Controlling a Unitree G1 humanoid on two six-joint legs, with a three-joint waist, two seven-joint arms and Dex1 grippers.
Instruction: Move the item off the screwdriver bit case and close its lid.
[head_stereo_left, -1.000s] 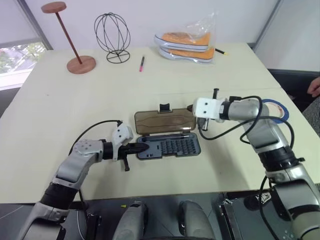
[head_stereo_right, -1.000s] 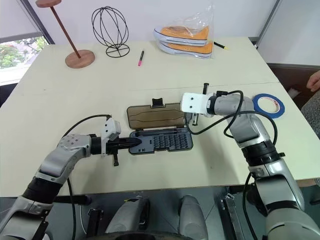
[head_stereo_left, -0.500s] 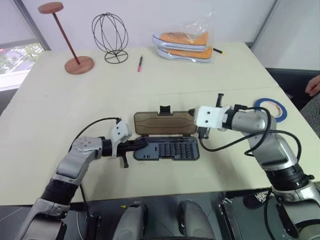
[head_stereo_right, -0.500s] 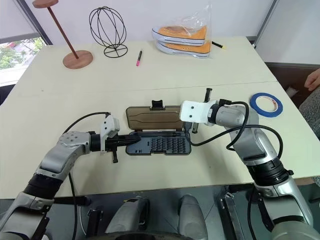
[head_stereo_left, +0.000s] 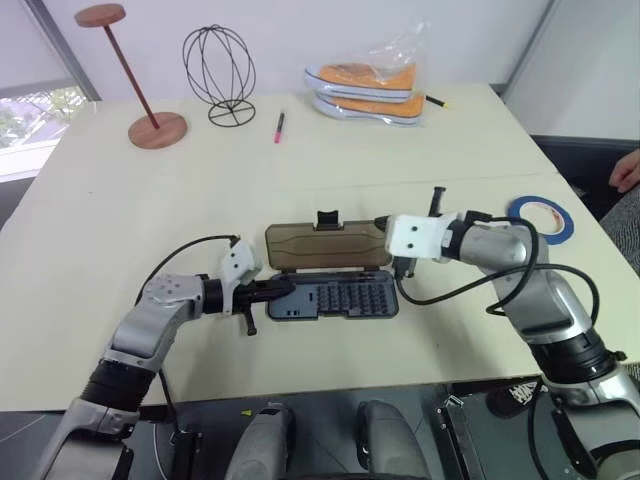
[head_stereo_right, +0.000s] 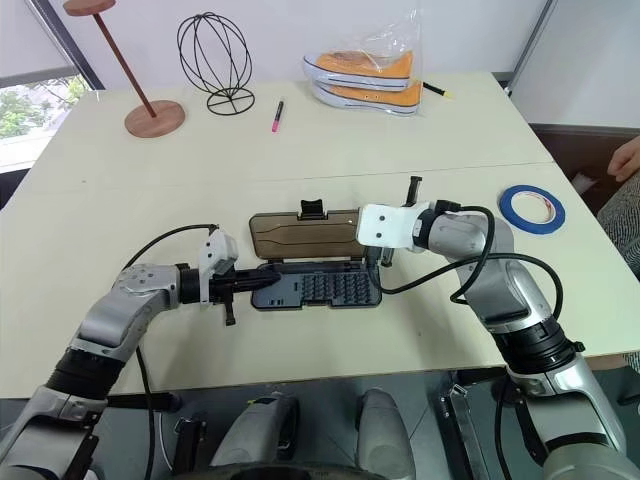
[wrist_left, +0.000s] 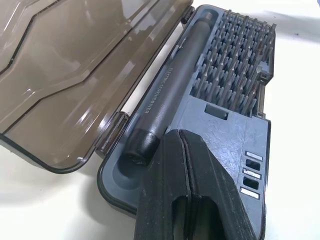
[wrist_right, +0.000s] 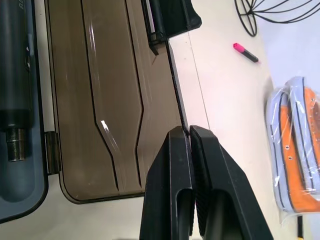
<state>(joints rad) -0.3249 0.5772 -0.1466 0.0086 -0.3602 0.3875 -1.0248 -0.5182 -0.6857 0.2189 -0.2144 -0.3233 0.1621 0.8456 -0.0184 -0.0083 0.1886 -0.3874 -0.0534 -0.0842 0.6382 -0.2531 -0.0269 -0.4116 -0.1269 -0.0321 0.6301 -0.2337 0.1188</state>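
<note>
Counter (head_stereo_left: 150, 200) carries the screwdriver bit case (head_stereo_left: 335, 298) at centre, lid (head_stereo_left: 325, 246) laid open behind it. Left pincer (wrist_left: 187, 165) – fingers together, holding nothing – tip on case's left end. Right pincer (wrist_right: 189, 145) likewise pinched, empty, at lid's far edge. Blue tape roll (head_stereo_right: 533, 207) – well right, near counter edge.

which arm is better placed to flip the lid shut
Right, probably. The right hand is shut with its tips at the far edge of the open lid, ready to sweep it over. The left hand is shut and rests on the case at its end, likely bracing it.
</note>
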